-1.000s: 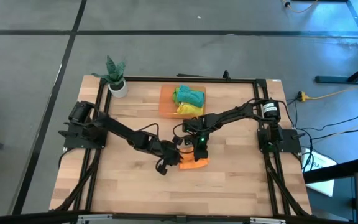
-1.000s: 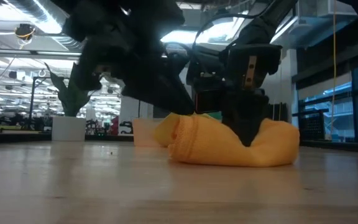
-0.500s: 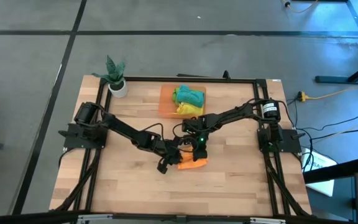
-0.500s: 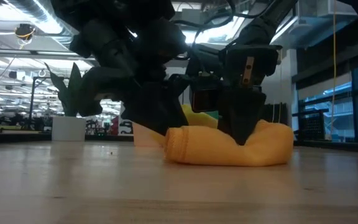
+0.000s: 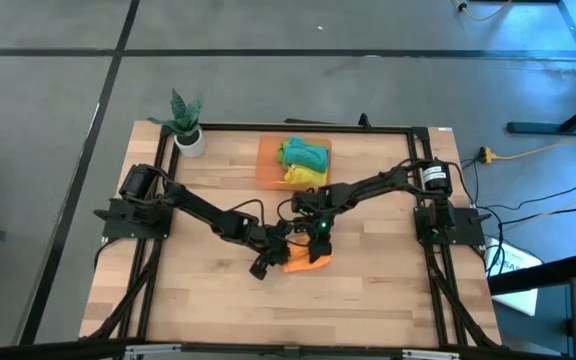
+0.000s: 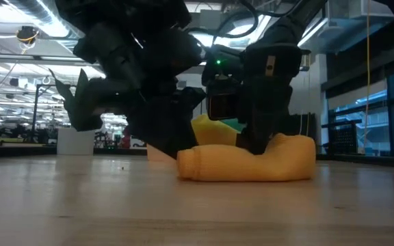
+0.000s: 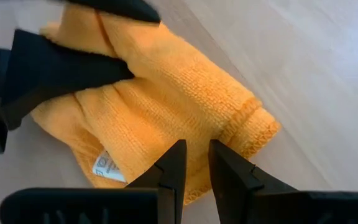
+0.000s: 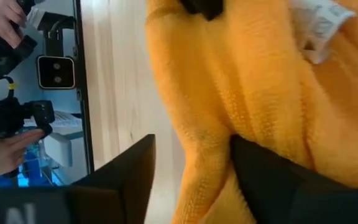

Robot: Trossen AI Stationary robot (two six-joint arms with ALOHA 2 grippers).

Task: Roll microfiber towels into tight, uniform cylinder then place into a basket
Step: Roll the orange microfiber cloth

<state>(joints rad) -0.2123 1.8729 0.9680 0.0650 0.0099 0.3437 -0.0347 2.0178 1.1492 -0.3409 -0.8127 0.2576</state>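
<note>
An orange towel point(image 5: 308, 264) lies as a loose roll on the table's middle, long side down point(image 6: 245, 164). My left gripper point(image 7: 194, 155) comes at its left end point(image 6: 183, 162), fingers nearly closed on the cloth. My right gripper point(image 8: 191, 168) stands open over the roll's right half, pointing down, with a ridge of cloth between its fingers. The orange basket point(image 5: 265, 165) at the far middle holds a green-teal towel point(image 5: 303, 153) and a yellow towel point(image 5: 308, 175). My left gripper pinches a thin bit of the orange towel near its long edge point(image 7: 194, 134), close to the white label point(image 7: 107, 167), slanting down from the table's left; one layer or several, I cannot tell. The towel lies on the table. My right gripper's open fingers point(image 8: 278, 186) come from above onto the roll's top point(image 6: 255, 147), which is dented there. A ridge of cloth point(image 8: 207, 155) runs between them.
A small white pot with a green plant point(image 5: 186, 125) stands at the far left corner. Bare wood lies near and to both sides of the towel. Beyond the table's edge, a person's hands point(image 8: 8, 152) hold dark equipment.
My right gripper has opened and let go of the orange towel while staying over its right half. The roll, bunched up at its left end before, has sunk and now lies flatter on the table.
</note>
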